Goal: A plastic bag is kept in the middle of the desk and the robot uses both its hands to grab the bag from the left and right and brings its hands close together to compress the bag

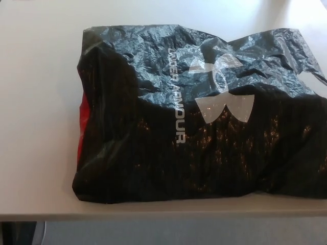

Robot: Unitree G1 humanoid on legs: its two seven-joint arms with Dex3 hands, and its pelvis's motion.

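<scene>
Item: black plastic bag (194,117), crinkled and glossy, with a pale logo and lettering printed across its top face.
Fill: the bag looked puffed and loosely full; a red strip (83,127) showed at its left edge, though whether lining or contents could not be told.
Position: it lay flat on the desk (36,102), filling the middle of the view, its right end running past the picture's edge and its near side close to the desk's front edge.
Reason for placement: laid broadside and central, it appeared to leave both ends open to approach, which suited a squeeze from left and right.
Left hand: not in view; its opening and hold could not be told.
Right hand: not in view; likewise unknown.
Stage, as judged: the bag sat uncompressed and untouched, so the grab was not yet made.
Surroundings: pale desk top, bare around the bag; floor dimly visible below the front edge.
</scene>
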